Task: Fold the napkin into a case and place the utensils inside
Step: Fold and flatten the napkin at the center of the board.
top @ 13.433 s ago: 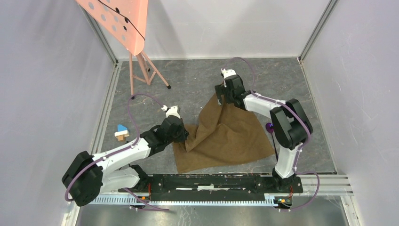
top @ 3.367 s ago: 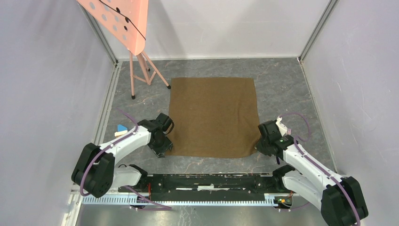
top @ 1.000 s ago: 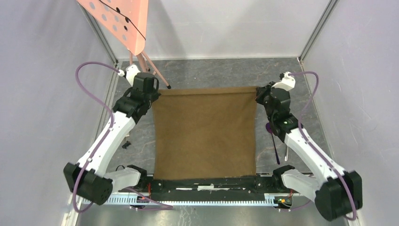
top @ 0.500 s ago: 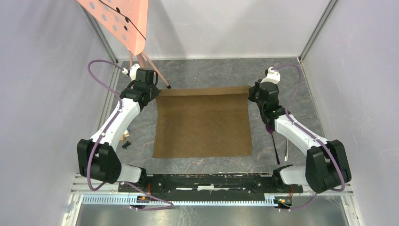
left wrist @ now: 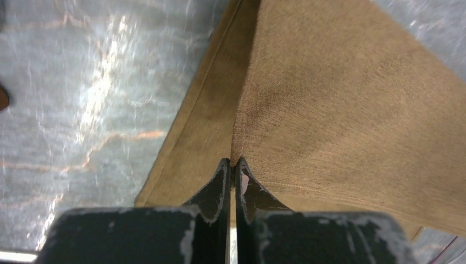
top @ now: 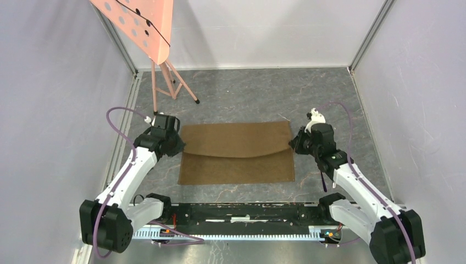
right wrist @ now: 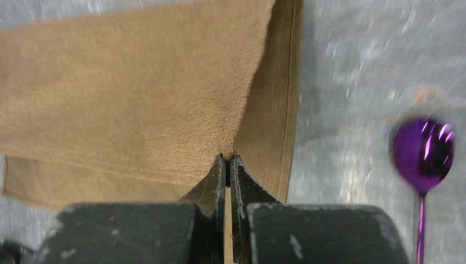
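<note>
The tan-brown napkin (top: 236,165) lies on the grey table, doubled over on itself. Its upper layer (top: 236,140) sags between the two corners that I hold and stops short of the near edge. My left gripper (top: 178,147) is shut on the upper layer's left corner, seen close up (left wrist: 235,162) with cloth (left wrist: 340,99) running away from the tips. My right gripper (top: 293,144) is shut on the right corner (right wrist: 227,158), with cloth (right wrist: 126,93) spreading to the left. A purple spoon (right wrist: 422,151) lies right of the napkin; its dark handle (top: 323,181) shows beside my right arm.
A pink board on a thin-legged stand (top: 162,77) stands at the back left. Grey walls close in the table on three sides. The black rail with the arm bases (top: 247,214) runs along the near edge.
Both grippers came down and toward the near edge with the napkin's held edge. The cloth, hanging stretched before, now lies folded over its lower half.
</note>
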